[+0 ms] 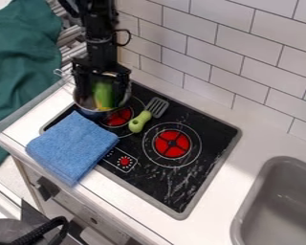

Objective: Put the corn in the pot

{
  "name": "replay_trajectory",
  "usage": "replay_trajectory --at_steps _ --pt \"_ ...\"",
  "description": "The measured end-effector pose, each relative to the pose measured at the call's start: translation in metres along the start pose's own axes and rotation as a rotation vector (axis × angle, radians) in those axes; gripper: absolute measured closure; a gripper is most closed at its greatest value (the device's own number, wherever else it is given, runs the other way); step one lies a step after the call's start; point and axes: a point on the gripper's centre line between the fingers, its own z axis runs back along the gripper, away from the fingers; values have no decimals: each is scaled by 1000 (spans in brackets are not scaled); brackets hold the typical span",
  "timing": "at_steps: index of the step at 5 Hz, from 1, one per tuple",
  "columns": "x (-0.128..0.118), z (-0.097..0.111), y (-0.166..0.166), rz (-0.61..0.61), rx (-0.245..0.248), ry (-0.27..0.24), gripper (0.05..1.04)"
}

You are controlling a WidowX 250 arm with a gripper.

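Black claw of mine points straight down into metal pot from upright arm, fingers spread on either side of green-and-yellow corn, which sits inside pot.

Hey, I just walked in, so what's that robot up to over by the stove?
The robot's gripper is at the pot on the stove, with the corn upright inside the pot's rim. I can't tell whether the gripper has hold of it. A green-handled spatula lies on the stovetop beside the pot, and a folded blue cloth lies at the stove's edge.
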Motion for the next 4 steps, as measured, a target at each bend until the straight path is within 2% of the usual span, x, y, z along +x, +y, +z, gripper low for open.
replay_trajectory --at_steps 1,2,3,4 --pt "0 1 0 6 0 -2 78" --pt "-5 29 1 19 20 -79 79" --pt "-5 51 -1 21 16 -143 78" --pt "-7 50 -6 1 -18 -145 78"
